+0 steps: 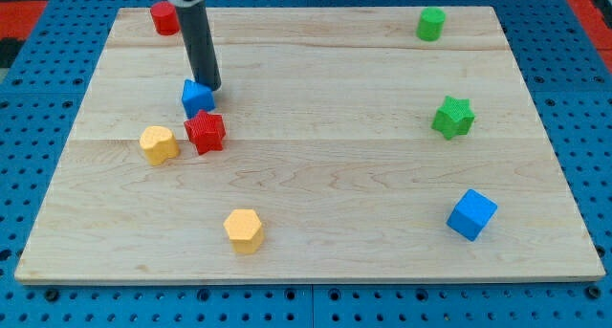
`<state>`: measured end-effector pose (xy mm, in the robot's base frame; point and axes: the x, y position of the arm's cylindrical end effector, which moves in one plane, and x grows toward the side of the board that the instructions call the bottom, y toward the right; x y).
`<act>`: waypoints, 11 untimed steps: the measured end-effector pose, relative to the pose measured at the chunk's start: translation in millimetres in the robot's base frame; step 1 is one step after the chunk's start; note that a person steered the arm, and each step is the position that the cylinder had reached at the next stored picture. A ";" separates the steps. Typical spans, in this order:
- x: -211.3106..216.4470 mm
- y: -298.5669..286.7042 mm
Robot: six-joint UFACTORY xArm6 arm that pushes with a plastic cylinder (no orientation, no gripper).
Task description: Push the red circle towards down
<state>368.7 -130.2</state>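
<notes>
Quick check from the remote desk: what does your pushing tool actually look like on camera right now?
A straight, smooth dark grey rod, round in section, with a faint sheen along its side. My tip is blunt and plain. At the view's top the rod enters a black mount beside a white part, mostly cropped. No cables, markings or fingers show.

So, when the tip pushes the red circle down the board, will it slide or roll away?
The red circle stands on its flat end, so it probably slides rather than rolls. It looks squat, so tipping seems unlikely. An off-centre push may swing it sideways. My tip is now below it, beside the blue block.

my tip (209,86) beside blue block (196,98), red circle (164,18) above-left (well apart), red star (205,132) below
</notes>
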 end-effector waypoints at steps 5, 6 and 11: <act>-116.8 1.6; -165.8 -18.4; -78.6 -127.8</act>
